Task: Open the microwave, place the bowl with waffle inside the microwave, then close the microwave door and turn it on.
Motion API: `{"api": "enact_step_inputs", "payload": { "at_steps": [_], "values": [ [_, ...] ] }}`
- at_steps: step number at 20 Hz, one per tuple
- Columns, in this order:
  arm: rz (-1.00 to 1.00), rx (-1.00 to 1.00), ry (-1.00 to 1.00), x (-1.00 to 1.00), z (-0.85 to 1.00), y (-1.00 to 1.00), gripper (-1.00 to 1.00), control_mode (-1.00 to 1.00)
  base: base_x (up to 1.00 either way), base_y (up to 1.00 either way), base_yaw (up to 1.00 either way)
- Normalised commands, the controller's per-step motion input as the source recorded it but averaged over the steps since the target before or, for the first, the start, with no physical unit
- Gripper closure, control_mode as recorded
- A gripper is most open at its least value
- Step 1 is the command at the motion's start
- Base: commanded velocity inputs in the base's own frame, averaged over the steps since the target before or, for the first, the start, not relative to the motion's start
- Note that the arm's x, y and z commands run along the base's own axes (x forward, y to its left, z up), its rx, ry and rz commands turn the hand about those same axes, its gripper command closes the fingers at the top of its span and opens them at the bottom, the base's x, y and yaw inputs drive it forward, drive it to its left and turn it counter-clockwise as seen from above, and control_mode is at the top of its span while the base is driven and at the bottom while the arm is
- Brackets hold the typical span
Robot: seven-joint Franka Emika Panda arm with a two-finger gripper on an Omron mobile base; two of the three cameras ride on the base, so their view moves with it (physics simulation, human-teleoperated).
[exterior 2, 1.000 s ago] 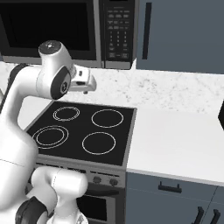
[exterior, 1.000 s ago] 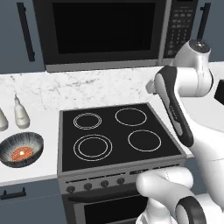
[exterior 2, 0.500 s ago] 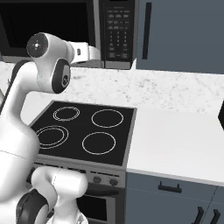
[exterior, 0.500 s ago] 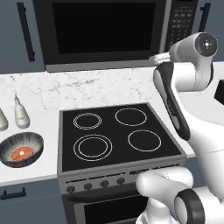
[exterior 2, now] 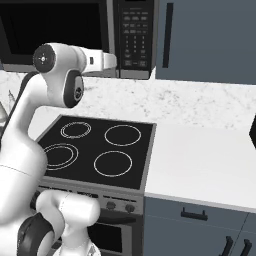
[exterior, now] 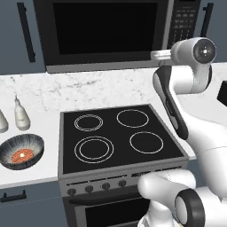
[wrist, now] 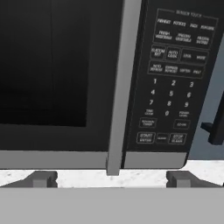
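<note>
The microwave is set in above the counter, and the microwave door is shut. My gripper is raised in front of the door's right edge, beside the button panel. In the hand view the grey handle strip runs down the middle, between the door's black glass and the panel. My gripper is open with the handle strip between its fingertips, right at the door. The bowl sits on the counter at the far left with the waffle inside it.
The black four-ring stove lies below the arm. Two pale bottles stand behind the bowl. White counter stretches to the stove's right, with a dark object at its far edge. Grey cabinets with dark handles flank the microwave.
The arm has lifted and the hand has swung up and forward, from just below the microwave's height to the microwave door's right edge. The bowl has not moved.
</note>
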Motion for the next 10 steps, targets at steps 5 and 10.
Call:
{"api": "enact_step_inputs", "payload": {
  "at_steps": [5, 10],
  "values": [
    [0.01, 0.01, 0.03, 0.25, 0.0, -0.05, -1.0, -1.0, 0.0, 0.0, 0.0],
    [0.02, 0.09, 0.04, 0.51, 0.0, -0.26, -1.0, -1.0, 0.0, 0.0, 0.0]
  ]
}}
